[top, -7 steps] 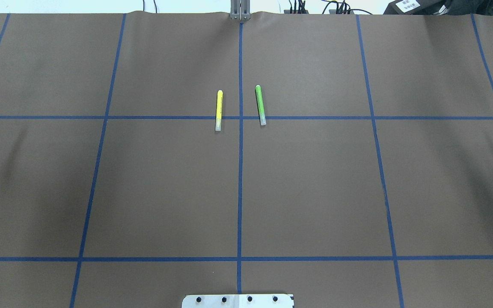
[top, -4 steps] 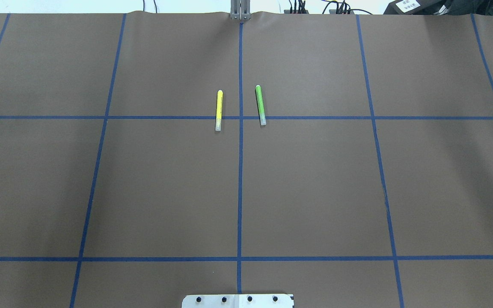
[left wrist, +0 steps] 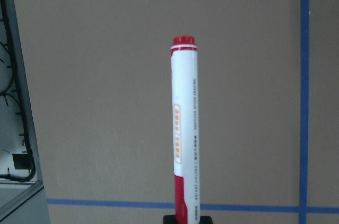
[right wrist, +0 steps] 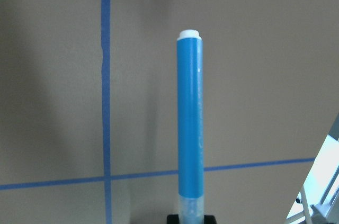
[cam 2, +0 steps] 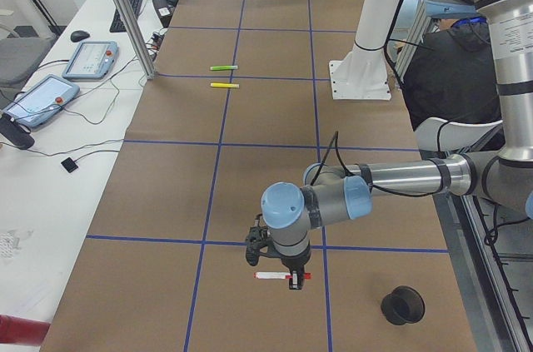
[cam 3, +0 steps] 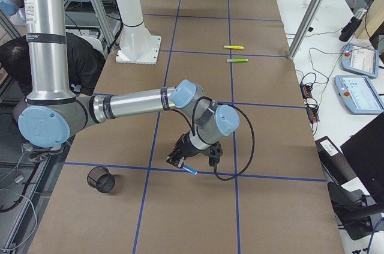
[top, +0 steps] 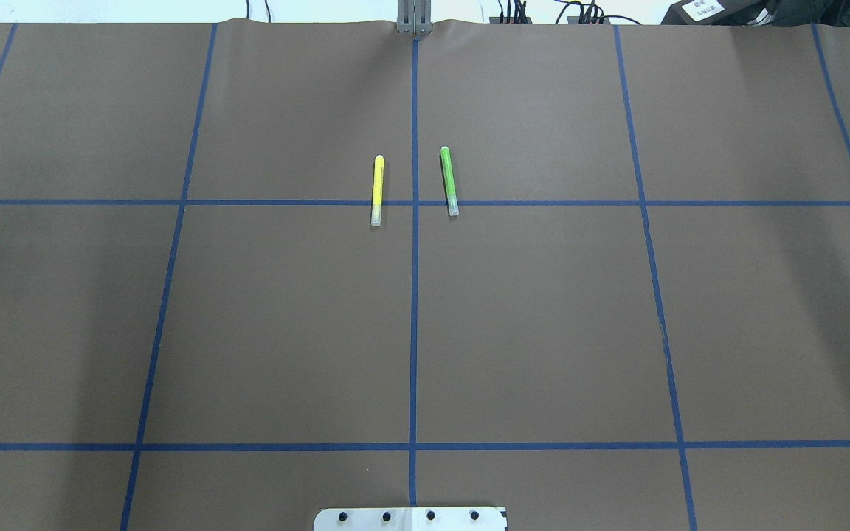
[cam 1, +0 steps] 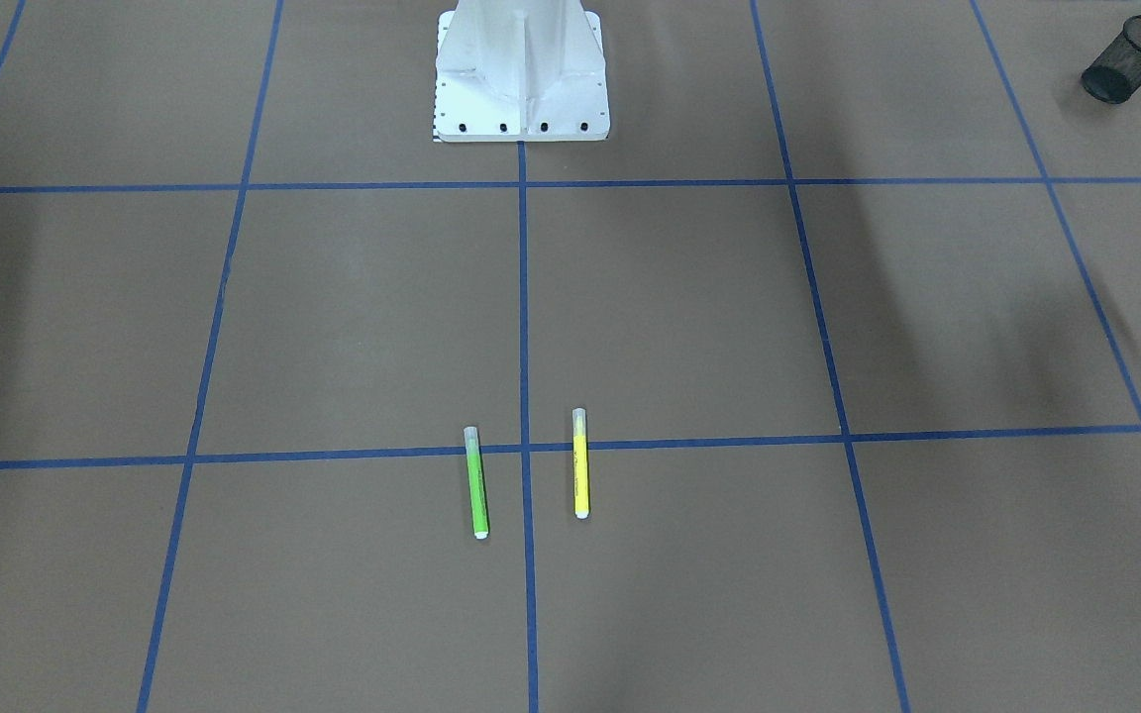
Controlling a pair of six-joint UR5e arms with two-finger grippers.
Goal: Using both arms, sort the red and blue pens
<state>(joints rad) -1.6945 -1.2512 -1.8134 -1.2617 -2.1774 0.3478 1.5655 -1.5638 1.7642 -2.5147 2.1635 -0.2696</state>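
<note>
Our left gripper [cam 2: 291, 275] is closed on the red-capped marker [left wrist: 184, 128], pinching it near the cap end. The white barrel and small red end cap stick straight out from the fingers. In the exterior left view we see the marker held level, well above the brown table [top: 285, 332] at its left end, close to a blue tape line [cam 2: 275, 242]. A black mesh cup [cam 2: 391, 312] stands near it on the robot's side, apart from both marker and gripper.

Mid-table, a yellow pen [top: 377, 190] and a green pen [top: 449, 181] lie nearly parallel, one on each side of the centre tape line [top: 414, 310]. The yellow one is on the left in the overhead view. Each crosses the same cross line, its clear cap toward the white pedestal base [cam 1: 521, 69].

At the right end, our right gripper [cam 3: 183, 163] is clamped on the blue pen [right wrist: 190, 123]. It grips at the clear cap, with the white-tipped end pointing away. The pen hangs well above the table near a tape crossing. A second mesh cup [cam 3: 101, 181] stands nearby, not touching it.
</note>
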